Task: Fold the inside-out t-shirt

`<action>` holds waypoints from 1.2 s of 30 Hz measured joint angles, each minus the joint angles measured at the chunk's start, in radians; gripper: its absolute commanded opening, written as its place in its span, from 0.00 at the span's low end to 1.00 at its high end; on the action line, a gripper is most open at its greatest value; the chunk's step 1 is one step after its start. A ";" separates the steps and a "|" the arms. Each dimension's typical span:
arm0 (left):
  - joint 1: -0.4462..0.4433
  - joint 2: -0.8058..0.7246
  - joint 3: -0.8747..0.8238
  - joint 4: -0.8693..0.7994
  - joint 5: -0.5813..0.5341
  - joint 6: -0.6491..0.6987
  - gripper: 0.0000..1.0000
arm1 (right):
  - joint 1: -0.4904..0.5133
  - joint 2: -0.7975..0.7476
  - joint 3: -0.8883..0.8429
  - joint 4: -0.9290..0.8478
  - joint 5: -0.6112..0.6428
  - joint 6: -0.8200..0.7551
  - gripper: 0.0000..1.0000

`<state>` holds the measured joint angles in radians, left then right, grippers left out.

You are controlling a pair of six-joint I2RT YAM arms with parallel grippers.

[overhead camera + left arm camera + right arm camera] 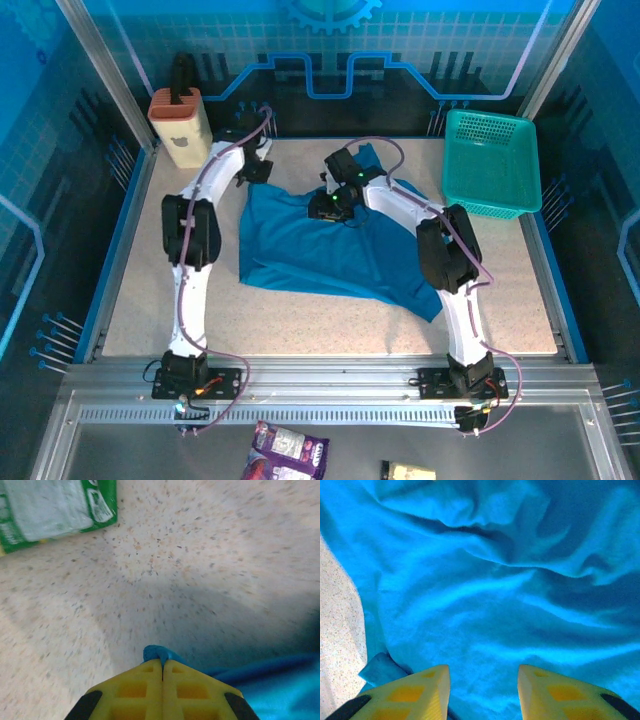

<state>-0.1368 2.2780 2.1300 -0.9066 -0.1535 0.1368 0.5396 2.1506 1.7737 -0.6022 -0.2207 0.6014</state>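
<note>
- Jaws of left gripper (162,669) pressed together, pinching an edge of the inside-out t-shirt (320,250) at its far-left corner.
- Right gripper (482,675) jaws apart over the cloth, nothing held.
- T-shirt lies rumpled mid-table (520,300), between both arms; basket (490,165) far right.

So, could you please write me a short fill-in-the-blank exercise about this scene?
1. The left hand is ___ on an edge of the t-shirt.
2. The right hand is ___, with the t-shirt spread below it.
3. The basket stands at the far ___ corner of the table.
Missing words: shut; open; right.
</note>
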 measured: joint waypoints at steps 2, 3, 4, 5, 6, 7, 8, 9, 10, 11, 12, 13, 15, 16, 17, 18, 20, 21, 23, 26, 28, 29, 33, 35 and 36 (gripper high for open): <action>-0.003 -0.131 -0.116 0.029 0.026 -0.029 0.00 | -0.007 -0.032 -0.033 0.015 0.008 0.001 0.41; -0.005 -0.211 -0.195 0.052 0.043 -0.046 0.00 | -0.013 -0.048 -0.054 0.026 0.011 0.004 0.40; -0.009 -0.291 -0.277 0.072 0.060 -0.063 0.00 | -0.021 -0.065 -0.075 0.037 0.011 0.007 0.40; -0.012 -0.352 -0.343 0.087 0.074 -0.084 0.00 | -0.031 -0.080 -0.098 0.051 0.011 0.010 0.40; -0.018 -0.427 -0.427 0.104 0.092 -0.108 0.00 | -0.042 -0.096 -0.122 0.064 0.011 0.013 0.39; -0.025 -0.502 -0.521 0.135 0.109 -0.133 0.00 | -0.055 -0.108 -0.143 0.074 0.011 0.017 0.39; -0.034 -0.560 -0.595 0.151 0.124 -0.155 0.01 | -0.068 -0.116 -0.159 0.082 0.011 0.020 0.39; -0.048 -0.626 -0.687 0.177 0.141 -0.183 0.01 | -0.083 -0.122 -0.175 0.092 0.011 0.024 0.39; -0.068 -0.685 -0.772 0.198 0.160 -0.214 0.02 | -0.095 -0.126 -0.186 0.099 0.011 0.026 0.39; -0.091 -0.739 -0.858 0.225 0.178 -0.247 0.04 | -0.108 -0.127 -0.194 0.103 0.010 0.027 0.39; -0.122 -0.788 -0.942 0.251 0.200 -0.283 0.07 | -0.118 -0.127 -0.199 0.107 0.010 0.027 0.39; -0.156 -0.827 -1.018 0.283 0.224 -0.321 0.11 | -0.126 -0.127 -0.203 0.110 0.011 0.027 0.39; -0.234 -0.884 -1.164 0.350 0.288 -0.402 0.20 | -0.133 -0.127 -0.205 0.110 0.010 0.026 0.39; -0.263 -0.896 -1.209 0.376 0.312 -0.431 0.25 | -0.133 -0.127 -0.205 0.111 0.009 0.026 0.39; -0.299 -0.908 -1.263 0.406 0.342 -0.470 0.28 | -0.132 -0.127 -0.205 0.111 0.002 0.026 0.39; -0.325 -0.915 -1.301 0.425 0.362 -0.506 0.32 | -0.130 -0.127 -0.206 0.111 -0.002 0.024 0.39; -0.347 -0.931 -1.338 0.435 0.372 -0.546 0.37 | -0.123 -0.129 -0.210 0.113 -0.018 0.016 0.38; -0.347 -0.945 -1.342 0.432 0.365 -0.563 0.38 | -0.117 -0.131 -0.212 0.113 -0.027 0.008 0.38; -0.336 -0.973 -1.336 0.430 0.335 -0.577 0.39 | -0.096 -0.137 -0.220 0.114 -0.054 -0.010 0.36; -0.296 -0.983 -1.299 0.409 0.307 -0.582 0.37 | -0.043 -0.147 -0.232 0.113 -0.106 -0.040 0.34; -0.254 -0.972 -1.273 0.402 0.297 -0.579 0.36 | 0.003 -0.149 -0.237 0.113 -0.144 -0.060 0.32; -0.232 -0.963 -1.265 0.403 0.296 -0.578 0.36 | 0.029 -0.149 -0.239 0.112 -0.164 -0.068 0.32; -0.151 -0.917 -1.259 0.403 0.302 -0.572 0.35 | 0.121 -0.148 -0.253 0.111 -0.253 -0.083 0.31; -0.112 -0.895 -1.259 0.404 0.310 -0.567 0.35 | 0.151 -0.146 -0.254 0.108 -0.282 -0.084 0.31; -0.093 -0.887 -1.259 0.404 0.317 -0.563 0.35 | 0.163 -0.143 -0.253 0.108 -0.293 -0.083 0.31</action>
<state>-0.2295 1.3914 0.8711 -0.5022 0.1631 -0.4259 0.7025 2.0079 1.5204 -0.4938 -0.5140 0.5182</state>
